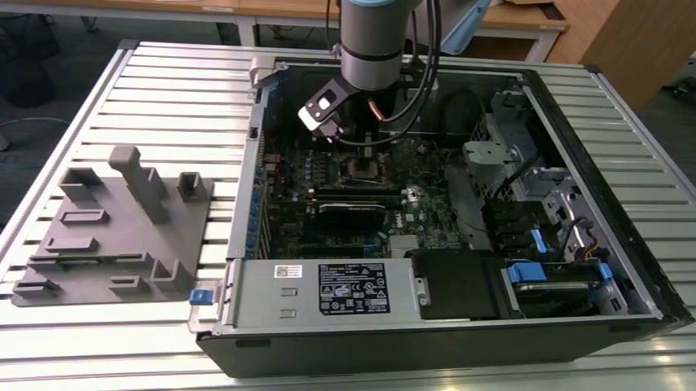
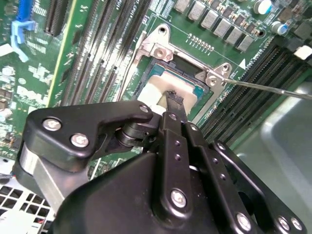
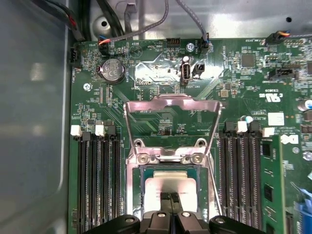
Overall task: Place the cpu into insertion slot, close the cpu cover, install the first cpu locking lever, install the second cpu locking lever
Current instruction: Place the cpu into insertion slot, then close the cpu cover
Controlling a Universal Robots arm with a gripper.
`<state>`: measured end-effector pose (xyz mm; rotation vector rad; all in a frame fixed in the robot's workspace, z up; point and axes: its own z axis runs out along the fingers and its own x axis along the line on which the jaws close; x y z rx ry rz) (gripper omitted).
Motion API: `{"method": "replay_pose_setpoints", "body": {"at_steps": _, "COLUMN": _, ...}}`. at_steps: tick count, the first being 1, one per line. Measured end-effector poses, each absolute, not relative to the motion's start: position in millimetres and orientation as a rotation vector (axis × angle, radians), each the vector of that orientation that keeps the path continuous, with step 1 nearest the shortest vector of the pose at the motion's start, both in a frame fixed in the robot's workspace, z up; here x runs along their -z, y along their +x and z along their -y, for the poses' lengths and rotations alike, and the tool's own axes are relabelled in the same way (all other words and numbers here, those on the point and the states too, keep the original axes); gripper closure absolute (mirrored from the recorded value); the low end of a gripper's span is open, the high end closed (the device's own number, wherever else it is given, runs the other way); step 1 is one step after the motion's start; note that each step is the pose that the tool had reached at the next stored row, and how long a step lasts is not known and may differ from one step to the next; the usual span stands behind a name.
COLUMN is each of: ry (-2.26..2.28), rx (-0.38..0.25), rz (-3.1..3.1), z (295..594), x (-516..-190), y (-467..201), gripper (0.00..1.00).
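Observation:
The cpu [image 3: 170, 184] is a pale square chip lying flat inside the insertion slot [image 3: 133, 187], whose silver rim frames it on the green board. My gripper [image 3: 170, 197] comes down over the middle of the chip with its black fingertips [image 2: 173, 99] pressed together and shut, at or just above the metal top. The cpu cover [image 3: 170, 102] stands raised on its hinge beyond the slot, a silver frame with a cut-out centre. In the second wrist view a thin locking lever [image 2: 273, 88] sticks out sideways from the socket bracket [image 2: 214, 78]. In the exterior view the gripper [image 1: 364, 159] hangs over the slot [image 1: 367, 171].
Long black memory slots [image 3: 95, 180] flank the socket on both sides. The black-labelled power supply [image 1: 350, 289] fills the case's near edge, and drive bays with blue tabs [image 1: 544, 244] line the exterior view's right. A grey fixture [image 1: 109, 236] sits on the slatted table.

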<state>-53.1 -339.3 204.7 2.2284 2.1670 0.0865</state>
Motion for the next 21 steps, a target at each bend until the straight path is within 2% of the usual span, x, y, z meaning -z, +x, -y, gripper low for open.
{"method": "replay_pose_setpoints", "body": {"at_steps": 10, "ry": 2.228, "rx": -0.086, "rz": -2.167, "z": 339.3, "x": -238.3, "y": -53.1, "gripper": 0.89}}
{"method": "replay_pose_setpoints", "body": {"at_steps": 21, "ry": 2.228, "rx": -0.086, "rz": -2.167, "z": 339.3, "x": -241.8, "y": -53.1, "gripper": 0.89}}
